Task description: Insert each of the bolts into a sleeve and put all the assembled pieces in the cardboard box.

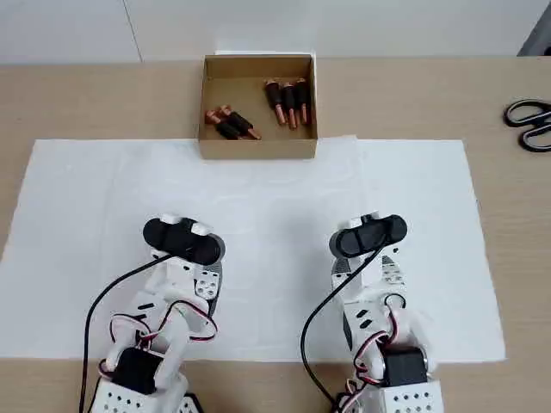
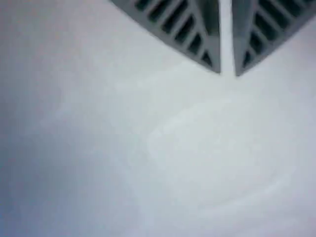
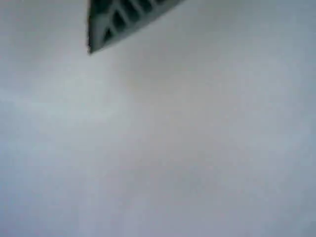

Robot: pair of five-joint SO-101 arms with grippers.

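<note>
At far centre, cardboard box [image 1: 258,148] holds five assembled pieces [image 1: 288,103]; left gripper [image 2: 227,69] clenched empty, right gripper [image 3: 98,42] state cannot be told; hazard: either arm snagging white sheet [image 1: 258,224] might shift box.

My two arms [image 1: 176,284] are white plastic with black motors [image 1: 138,370], black camera pods [image 1: 182,238], black cables [image 1: 303,337] and red wires [image 1: 205,332]; my left claw [image 2: 228,72] is ribbed grey.

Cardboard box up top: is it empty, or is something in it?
Not empty: the cardboard box holds bolt-and-sleeve pieces, lying in two clusters.
</note>
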